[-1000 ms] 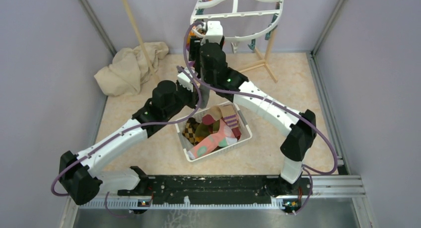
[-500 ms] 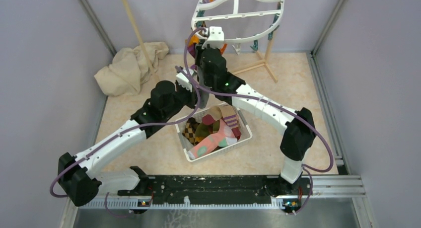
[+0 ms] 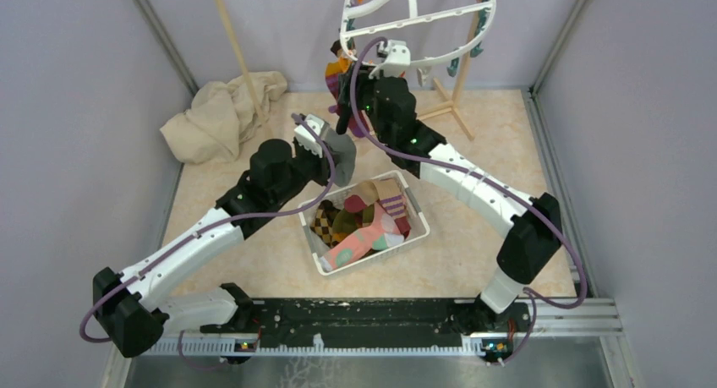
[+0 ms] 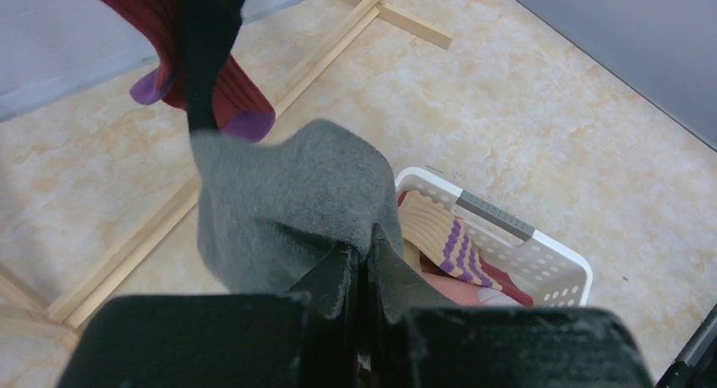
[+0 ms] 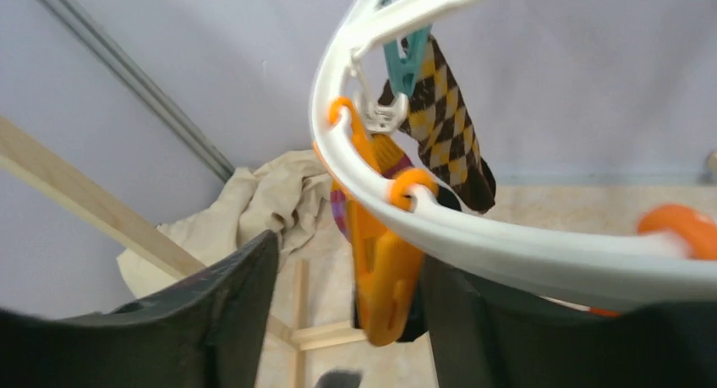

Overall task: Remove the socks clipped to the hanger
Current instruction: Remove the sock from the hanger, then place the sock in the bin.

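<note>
The hanger point(image 3: 412, 18) is a white plastic oval frame with curved crossbars. It hangs at 12 o'clock over the bench point(image 3: 473, 236), and its far end is cut off by the top edge of the overhead view. In the right wrist view its rim point(image 5: 473, 236) sweeps in a curve from 12 o'clock down to 3 o'clock.

A teal peg point(image 5: 404, 54) on that rim holds a brown-yellow argyle sock point(image 5: 444, 126), which hangs with its long axis running from 11 to 5 o'clock. An orange peg point(image 5: 380, 286) dangles below the rim. The right gripper point(image 5: 348, 261) is spread, one dark finger at 9 o'clock of that peg and the other at 3 o'clock. I cannot tell whether either finger touches it.

The left gripper point(image 4: 359, 274) is pressed together, pinching a limp grey sock point(image 4: 287, 194). The sock fans up from the fingers towards 11 o'clock in the left wrist view. From overhead it sits in mid-air just at 12 o'clock of the white basket point(image 3: 417, 236).

A red sock point(image 4: 232, 92) with a purple toe hangs beyond the grey one, toe pointing to 5 o'clock.

The basket, near the bench's centre, holds a heap of mixed socks, including a cream one with purple stripes point(image 4: 440, 232). A crumpled beige cloth point(image 3: 221, 113) lies at 10 o'clock by a wooden rack pole point(image 3: 232, 46).
</note>
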Robot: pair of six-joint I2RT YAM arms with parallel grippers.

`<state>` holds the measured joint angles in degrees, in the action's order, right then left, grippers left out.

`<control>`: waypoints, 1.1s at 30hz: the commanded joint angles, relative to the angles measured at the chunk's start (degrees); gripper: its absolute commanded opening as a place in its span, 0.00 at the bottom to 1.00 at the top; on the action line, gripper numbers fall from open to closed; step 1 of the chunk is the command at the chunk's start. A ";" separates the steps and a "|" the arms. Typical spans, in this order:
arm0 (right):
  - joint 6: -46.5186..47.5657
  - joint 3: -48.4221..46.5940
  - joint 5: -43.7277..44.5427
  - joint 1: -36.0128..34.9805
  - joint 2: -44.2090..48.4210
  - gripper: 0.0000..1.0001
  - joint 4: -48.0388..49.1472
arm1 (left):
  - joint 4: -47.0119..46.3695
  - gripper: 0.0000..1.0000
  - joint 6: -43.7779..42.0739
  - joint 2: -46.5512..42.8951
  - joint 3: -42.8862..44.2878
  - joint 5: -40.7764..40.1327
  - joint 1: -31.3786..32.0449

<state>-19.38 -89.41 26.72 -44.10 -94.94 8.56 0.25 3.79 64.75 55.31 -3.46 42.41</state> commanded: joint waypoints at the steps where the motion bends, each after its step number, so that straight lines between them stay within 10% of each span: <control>1: -4.02 -0.48 -6.32 1.84 5.42 0.74 1.16 | 1.57 0.02 0.13 -1.64 0.21 0.68 0.39; 9: -6.62 1.29 -10.36 3.68 9.38 0.95 -3.80 | 6.89 0.01 2.12 -1.66 5.07 6.93 0.39; 21: -7.65 10.46 -14.58 4.63 20.95 0.98 -14.94 | 14.39 0.02 10.60 -2.50 9.67 24.17 0.50; 33: -7.38 22.92 -12.98 4.72 32.67 0.99 -20.64 | -5.38 0.03 16.00 2.80 -3.46 30.91 1.49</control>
<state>-26.76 -68.20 13.21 -39.94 -65.80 -10.94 5.15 17.61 64.77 55.77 24.75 42.96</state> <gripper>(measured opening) 0.985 0.058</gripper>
